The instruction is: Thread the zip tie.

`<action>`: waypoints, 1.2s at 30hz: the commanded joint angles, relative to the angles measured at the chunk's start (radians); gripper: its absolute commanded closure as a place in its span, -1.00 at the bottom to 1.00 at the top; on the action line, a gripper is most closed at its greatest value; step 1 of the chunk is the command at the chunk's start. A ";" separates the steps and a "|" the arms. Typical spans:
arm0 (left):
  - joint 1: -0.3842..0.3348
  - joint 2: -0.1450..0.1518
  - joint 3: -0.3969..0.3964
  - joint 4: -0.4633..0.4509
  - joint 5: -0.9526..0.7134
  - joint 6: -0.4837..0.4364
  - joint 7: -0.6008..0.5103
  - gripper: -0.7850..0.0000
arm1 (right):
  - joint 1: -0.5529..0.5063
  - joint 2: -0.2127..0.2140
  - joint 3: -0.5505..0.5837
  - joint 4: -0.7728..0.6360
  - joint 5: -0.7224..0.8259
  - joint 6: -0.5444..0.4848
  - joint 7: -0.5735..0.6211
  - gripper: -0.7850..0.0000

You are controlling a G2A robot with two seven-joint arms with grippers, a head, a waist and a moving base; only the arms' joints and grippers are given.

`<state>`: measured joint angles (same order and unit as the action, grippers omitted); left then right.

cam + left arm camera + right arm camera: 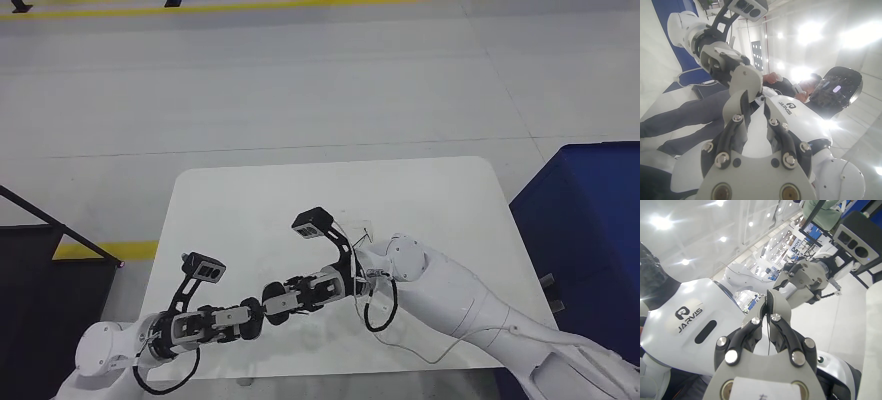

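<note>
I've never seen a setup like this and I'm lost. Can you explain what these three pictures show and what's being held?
This is a two-armed robot working over a white table. One picture looks down from above the arms. The other two come from a camera on each wrist, looking along that arm's own gripper. In the right wrist view, the right gripper is shut on a thin black strip, the zip tie. In the left wrist view, the left gripper looks open, with the right one close in front of it. The two grippers meet above the table.

There is one white tabletop (pixel 430 200). There are two claws, the left claw (pixel 755 102) and the right claw (pixel 765 303). There is one black zip tie (pixel 768 335).
</note>
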<state>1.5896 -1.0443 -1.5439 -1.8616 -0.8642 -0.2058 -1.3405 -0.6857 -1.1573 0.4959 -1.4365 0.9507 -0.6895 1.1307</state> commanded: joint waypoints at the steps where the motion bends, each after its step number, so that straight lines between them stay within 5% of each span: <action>1: 0.013 0.001 -0.030 -0.005 -0.025 -0.014 0.001 -1.00 | -0.009 0.002 0.030 -0.010 0.015 0.011 0.011 1.00; 12: 0.017 0.002 -0.060 0.008 -0.057 -0.026 0.007 -1.00 | -0.052 0.005 0.106 -0.070 0.060 0.028 0.017 1.00; 16: -0.004 0.001 -0.011 0.016 0.001 0.105 0.126 -1.00 | -0.065 0.008 0.169 -0.165 0.030 0.029 0.029 1.00; 21: -0.031 -0.001 0.036 0.033 0.064 0.154 0.205 -1.00 | -0.119 0.025 0.281 -0.309 -0.013 -0.012 -0.012 1.00; 36: -0.031 -0.001 0.036 0.033 0.064 0.154 0.205 -1.00 | -0.125 0.023 0.279 -0.332 -0.011 -0.017 -0.018 1.00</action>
<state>1.5582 -1.0454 -1.5077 -1.8291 -0.8003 -0.0523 -1.1356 -0.8057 -1.1331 0.7766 -1.7470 0.9377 -0.7018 1.1185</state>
